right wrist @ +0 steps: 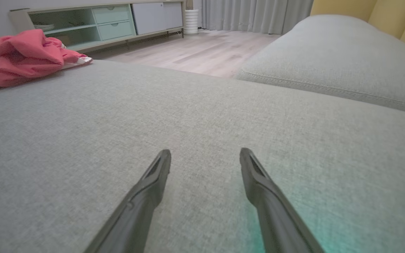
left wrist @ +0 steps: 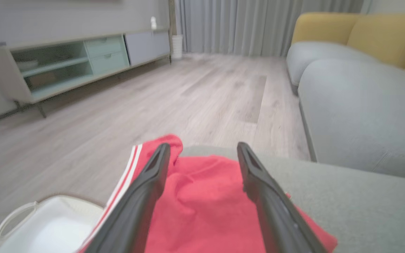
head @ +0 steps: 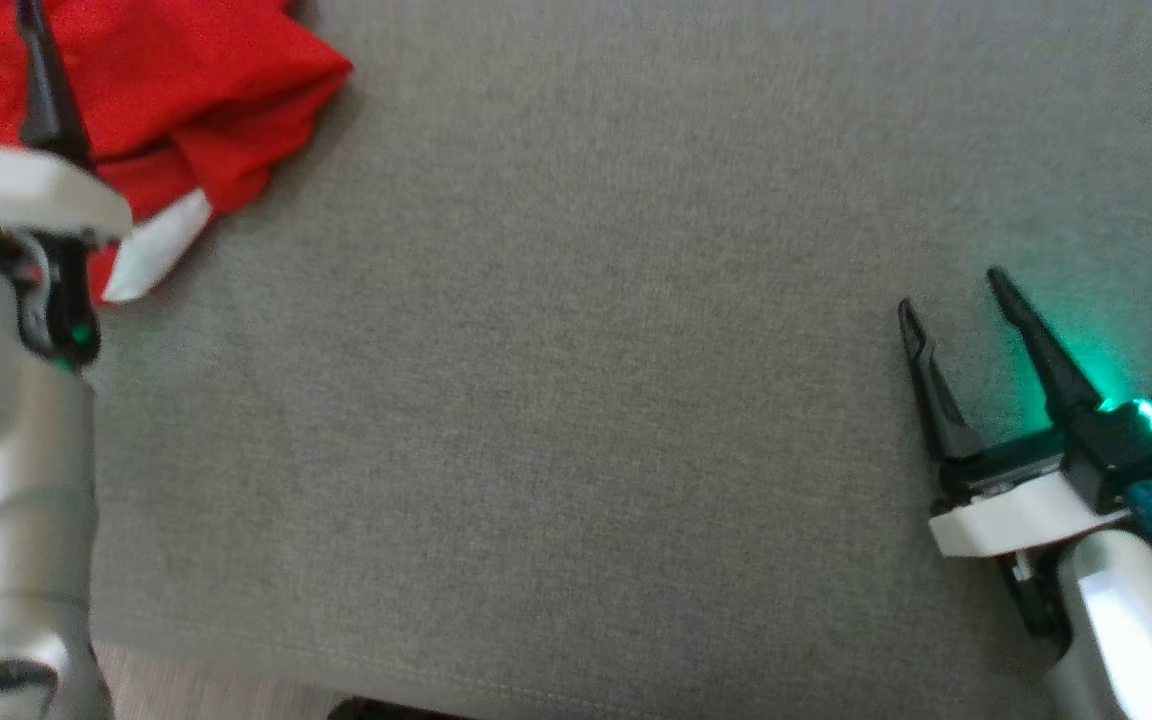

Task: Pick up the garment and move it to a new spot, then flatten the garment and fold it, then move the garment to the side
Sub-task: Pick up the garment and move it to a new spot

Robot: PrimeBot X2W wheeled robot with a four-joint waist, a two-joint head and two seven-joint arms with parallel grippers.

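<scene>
At far left we saw the left gripper [left wrist: 202, 151], its fingers spread apart over the red garment [head: 196, 90]. The garment lay bunched at the grey cushion's [head: 576, 400] far left corner, too crumpled to show a long axis. One folded corner pointed right, and a white-edged hem pointed back toward the robot. At right, the right gripper [head: 951, 290] hung with fingers apart over bare cushion.

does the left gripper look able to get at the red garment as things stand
Probably yes: the left gripper is open right over the red garment, which lies bunched on the grey cushion, with nothing between them.
</scene>
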